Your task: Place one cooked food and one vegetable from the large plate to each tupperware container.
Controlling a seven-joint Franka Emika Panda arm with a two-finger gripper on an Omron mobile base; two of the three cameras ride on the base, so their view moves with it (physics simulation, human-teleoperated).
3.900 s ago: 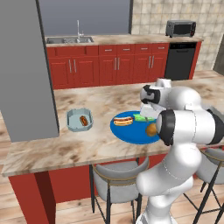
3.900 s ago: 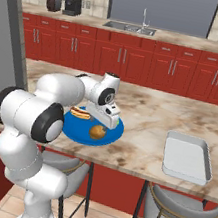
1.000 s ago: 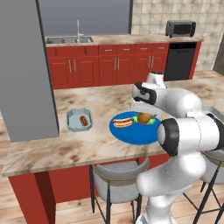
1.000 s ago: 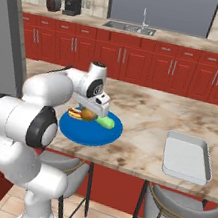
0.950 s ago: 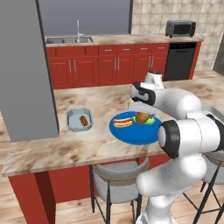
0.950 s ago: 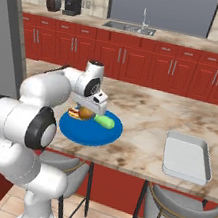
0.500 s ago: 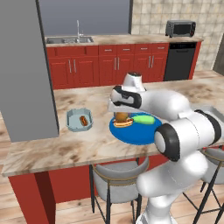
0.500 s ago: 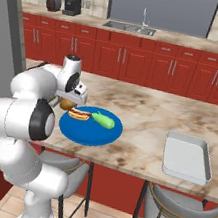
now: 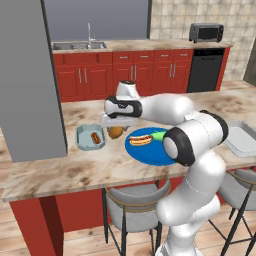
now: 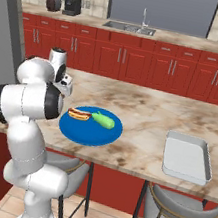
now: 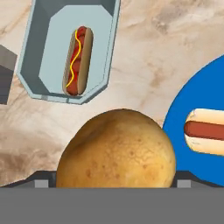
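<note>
My gripper is shut on a brown potato, held above the counter between the small tupperware container and the large blue plate. In the hand view the fingertips show on either side of the potato. The small container, with cut corners, holds a hot dog with mustard. A second hot dog and a green vegetable lie on the plate. The larger tray-like container sits bare on the counter's right end.
The marble counter has stools tucked under its front edge. A grey pillar stands just left of the small container. Red cabinets, a sink and a toaster oven line the far wall.
The arm has swung left off the blue plate with the potato in the gripper, and now hangs beside the small container.
</note>
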